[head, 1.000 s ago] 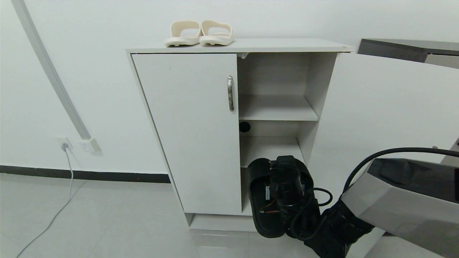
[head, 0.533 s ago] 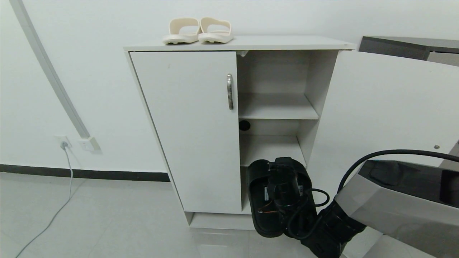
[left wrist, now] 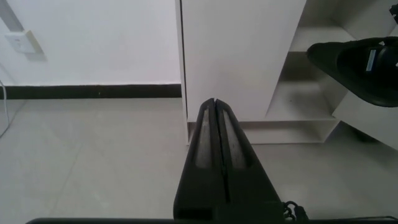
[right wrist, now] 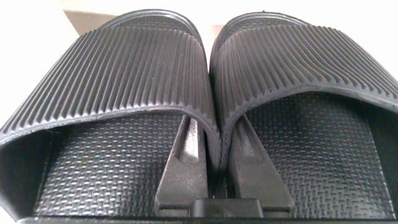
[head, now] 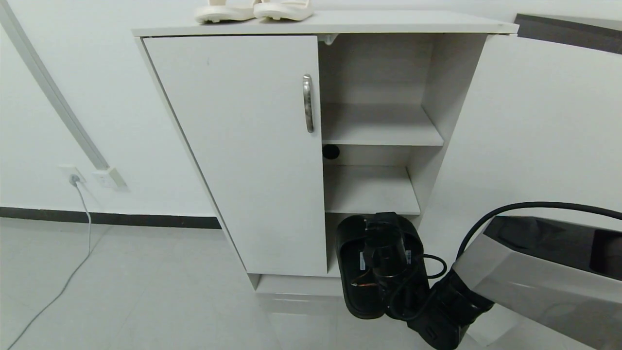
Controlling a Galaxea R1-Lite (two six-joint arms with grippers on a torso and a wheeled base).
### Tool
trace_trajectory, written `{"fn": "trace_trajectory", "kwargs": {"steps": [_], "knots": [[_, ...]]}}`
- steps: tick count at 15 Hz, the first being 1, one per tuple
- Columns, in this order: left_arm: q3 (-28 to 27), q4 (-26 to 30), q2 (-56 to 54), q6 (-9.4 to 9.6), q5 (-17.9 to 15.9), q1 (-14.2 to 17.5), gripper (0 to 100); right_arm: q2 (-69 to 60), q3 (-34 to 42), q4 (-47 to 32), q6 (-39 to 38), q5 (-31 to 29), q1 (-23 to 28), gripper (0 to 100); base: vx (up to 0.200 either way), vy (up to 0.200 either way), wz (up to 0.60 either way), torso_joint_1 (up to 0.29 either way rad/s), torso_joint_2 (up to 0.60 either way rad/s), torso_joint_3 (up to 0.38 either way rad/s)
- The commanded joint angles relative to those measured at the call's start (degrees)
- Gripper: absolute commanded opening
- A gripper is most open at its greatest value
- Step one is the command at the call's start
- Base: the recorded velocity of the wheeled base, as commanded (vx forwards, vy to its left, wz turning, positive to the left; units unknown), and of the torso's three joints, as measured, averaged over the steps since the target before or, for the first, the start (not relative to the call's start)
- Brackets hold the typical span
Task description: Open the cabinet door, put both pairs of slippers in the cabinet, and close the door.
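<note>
My right gripper (head: 384,245) is shut on the pair of black slippers (head: 357,272), pinching the two inner straps together (right wrist: 211,130), low in front of the open right side of the white cabinet (head: 311,24). The slippers' toes point toward the bottom compartment. The right door (head: 525,126) stands swung open; the left door (head: 243,150) with its metal handle (head: 307,103) is closed. A cream pair of slippers (head: 252,10) lies on the cabinet top. My left gripper (left wrist: 214,109) is shut and empty, hovering low over the floor in front of the cabinet base.
Inside the cabinet are two bare shelves (head: 376,126) (head: 369,192) and a round hole (head: 331,151) in the back panel. A wall socket with a cable (head: 73,181) sits at the left. Grey tiled floor (head: 121,291) spreads to the left.
The head view has shifted closer to the cabinet and lower, so the cabinet looks bigger and higher. The right gripper with the black slippers stays at the bottom opening.
</note>
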State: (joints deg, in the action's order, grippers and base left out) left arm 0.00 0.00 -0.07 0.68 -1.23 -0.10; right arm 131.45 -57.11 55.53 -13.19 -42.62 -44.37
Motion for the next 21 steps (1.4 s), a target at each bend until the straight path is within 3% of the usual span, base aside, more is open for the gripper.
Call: {"fn": "trace_trajectory", "kwargs": {"steps": [1, 6, 12, 21], "knots": [[0.0, 0.0, 0.1, 0.02, 0.0, 0.0, 0, 0.1, -0.1, 0.0, 0.0, 0.0, 0.1, 0, 0.000, 0.000, 0.00, 0.002, 0.00, -0.198], [0.0, 0.0, 0.1, 0.02, 0.0, 0.0, 0, 0.4, -0.9, 2.9, 0.5, -0.4, 0.4, 0, 0.000, 0.000, 0.00, 0.003, 0.00, -0.186], [0.0, 0.0, 0.1, -0.07, 0.1, -0.1, 0, 2.8, 1.8, 23.2, 12.3, -0.3, 1.5, 0, 0.000, 0.000, 0.00, 0.000, 0.00, -0.009], [0.0, 0.0, 0.1, -0.07, 0.1, 0.0, 0, 2.8, 1.8, 23.8, 12.8, -0.3, 2.0, 0, 0.000, 0.000, 0.00, 0.000, 0.00, 0.000]]}}
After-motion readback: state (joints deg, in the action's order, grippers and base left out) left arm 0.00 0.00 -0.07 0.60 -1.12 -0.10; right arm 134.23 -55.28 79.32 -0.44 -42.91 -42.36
